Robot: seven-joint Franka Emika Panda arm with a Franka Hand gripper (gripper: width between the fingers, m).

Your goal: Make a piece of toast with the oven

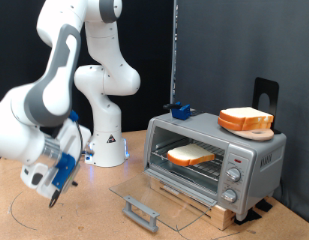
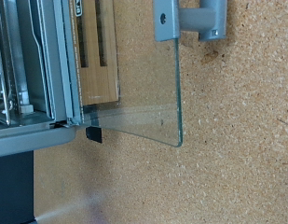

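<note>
The silver toaster oven (image 1: 256, 150) stands at the exterior view's right with its glass door (image 1: 154, 195) folded down flat and open. A piece of toast (image 1: 190, 155) with a pale face lies on the wire rack inside. Two more orange-brown slices rest on a wooden dish on top of the oven. My gripper (image 1: 56, 188) hangs low over the table at the exterior view's left, well away from the door and empty. The wrist view shows the open door (image 2: 144, 75), its grey handle (image 2: 190, 19) and the oven's front edge (image 2: 32, 65), but no fingers.
The oven sits on a wooden board (image 1: 219, 212), also in the wrist view (image 2: 99, 56). Knobs (image 1: 232, 175) run down its right panel. A small blue object (image 1: 180, 110) sits on the oven's top. The robot base (image 1: 106, 140) stands behind, with a grey pole beside it. Cork tabletop lies in front.
</note>
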